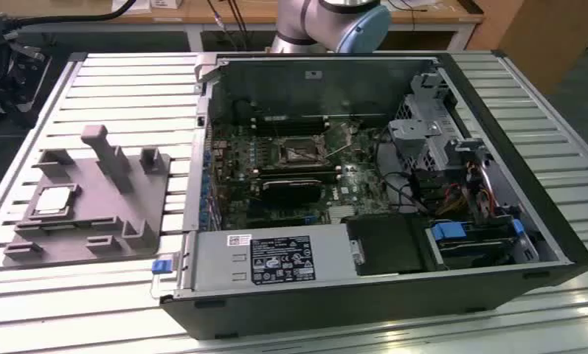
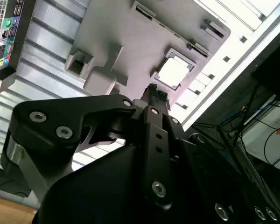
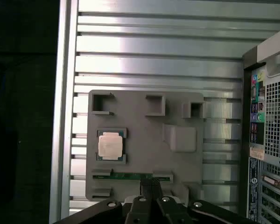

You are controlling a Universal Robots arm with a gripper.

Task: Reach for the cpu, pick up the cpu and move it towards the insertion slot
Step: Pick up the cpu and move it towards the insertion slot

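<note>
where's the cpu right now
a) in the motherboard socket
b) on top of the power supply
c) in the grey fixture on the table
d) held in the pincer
c: the cpu lies in a recess of the grey fixture on the slatted table, to the exterior view's left of the open case, and the pincer holds nothing.

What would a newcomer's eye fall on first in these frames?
The open computer case dominates the exterior view, its motherboard exposed with the insertion slot near the middle. At the exterior view's left a grey fixture sits on the slatted table, the cpu lying in it. In both wrist views the gripper hangs shut and empty above that fixture, apart from the cpu.
</note>
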